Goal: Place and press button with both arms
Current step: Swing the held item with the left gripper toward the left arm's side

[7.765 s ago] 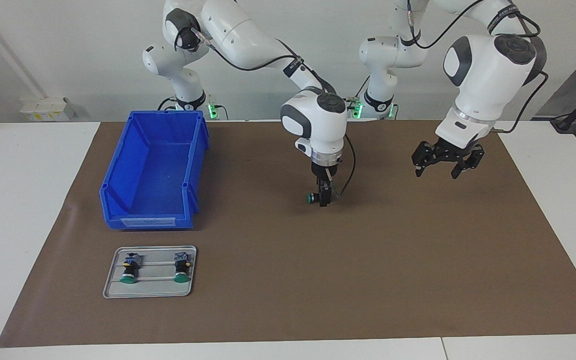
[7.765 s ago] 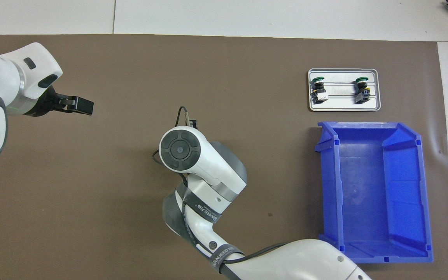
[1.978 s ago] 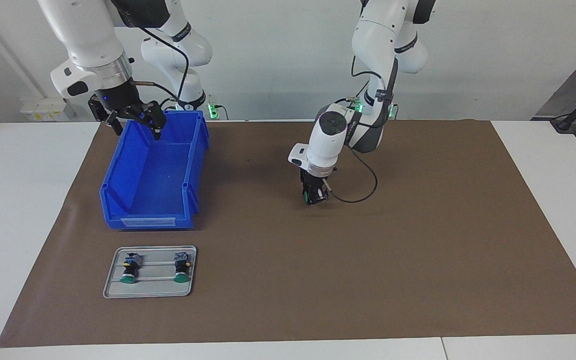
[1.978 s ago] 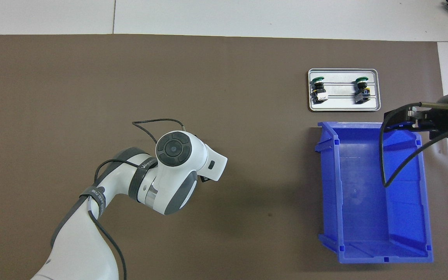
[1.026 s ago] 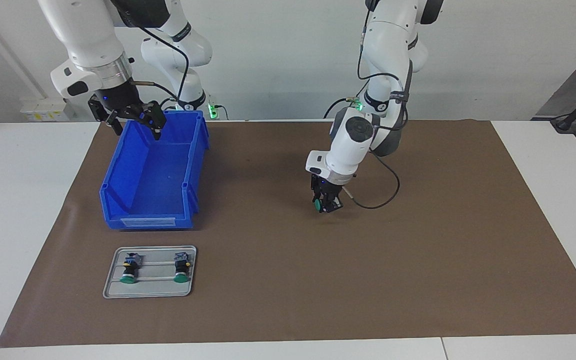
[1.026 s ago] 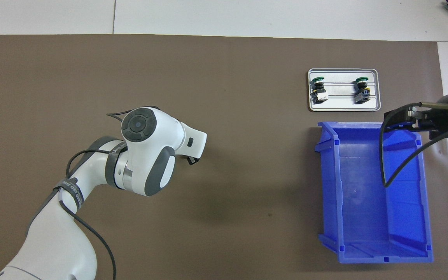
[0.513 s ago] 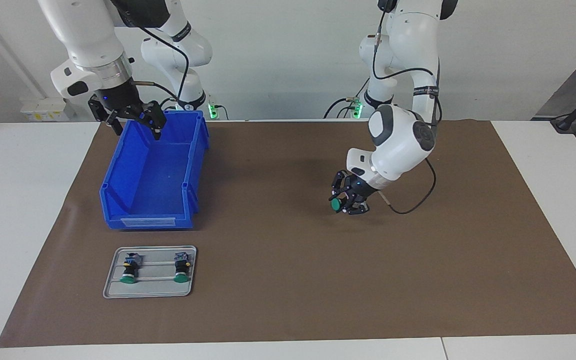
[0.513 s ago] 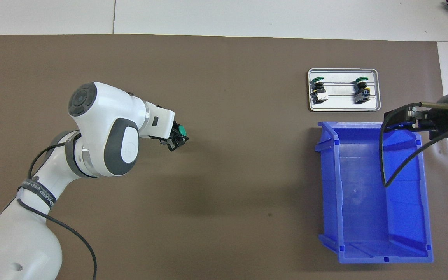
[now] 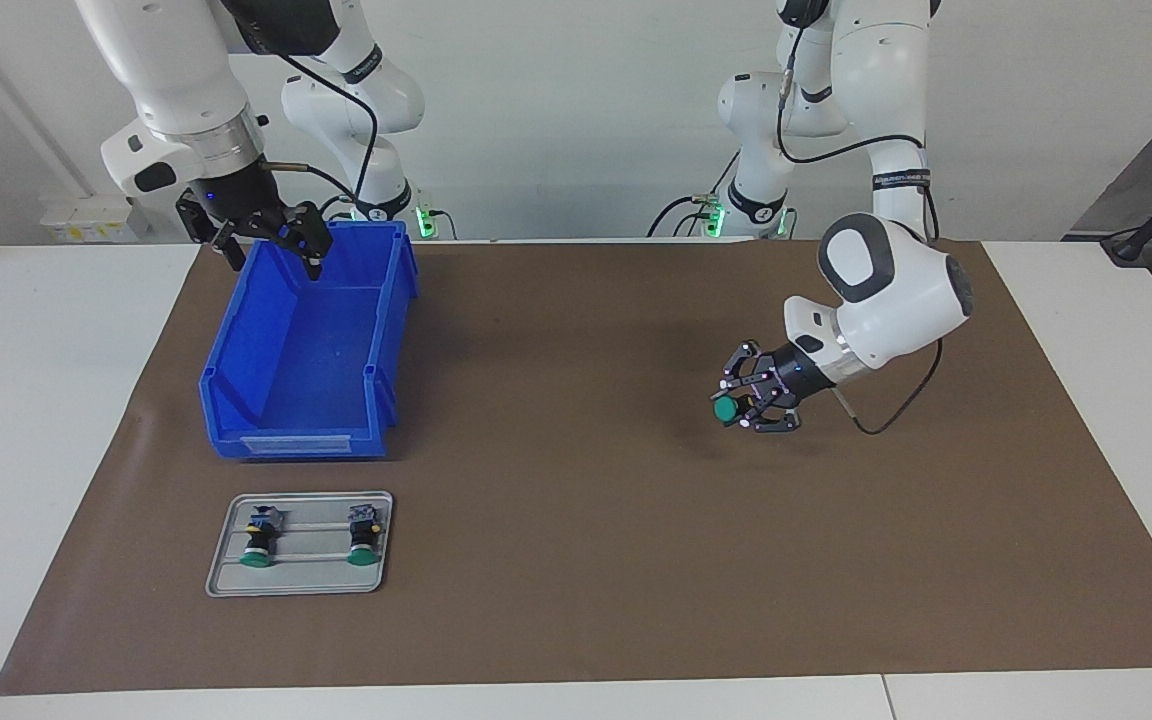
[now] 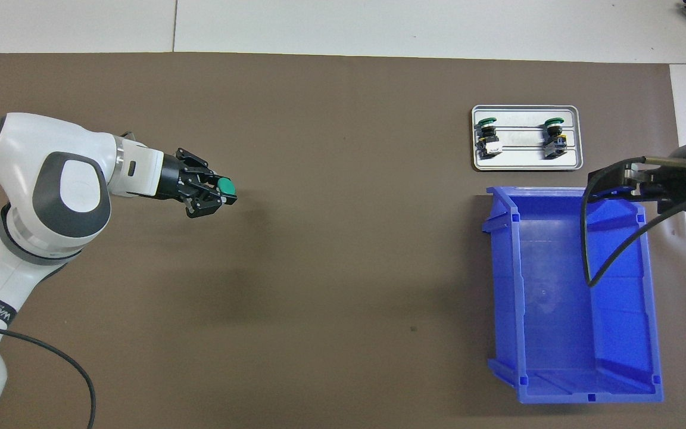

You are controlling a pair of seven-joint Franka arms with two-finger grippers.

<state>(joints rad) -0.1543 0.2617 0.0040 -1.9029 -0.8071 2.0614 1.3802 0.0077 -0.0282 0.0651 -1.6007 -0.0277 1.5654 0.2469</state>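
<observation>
The left pincer (image 9: pixel 748 408) was clamped on a button (image 9: pixel 725 409), carried level in the air with its green cap pointing toward the blue bin (image 9: pixel 306 345), over bare brown mat (image 9: pixel 576 560) well apart from that bin, toward the left arm's end of the counter. The right pincer (image 9: pixel 261 232) hung with its fingers spread wide and nothing in them, over the bin's rim farthest from the robots, and waited. Two more buttons (image 9: pixel 257 536) lay on the metal tray (image 9: pixel 236 580), just beside the bin and farther from the robots. By my reading the button was in hand, but setting it down and pressing it were both left to do. The facing view showed the held button clear of the mat; the overhead view (image 10: pixel 224 189) showed the cap between the fingers but not its height.
</observation>
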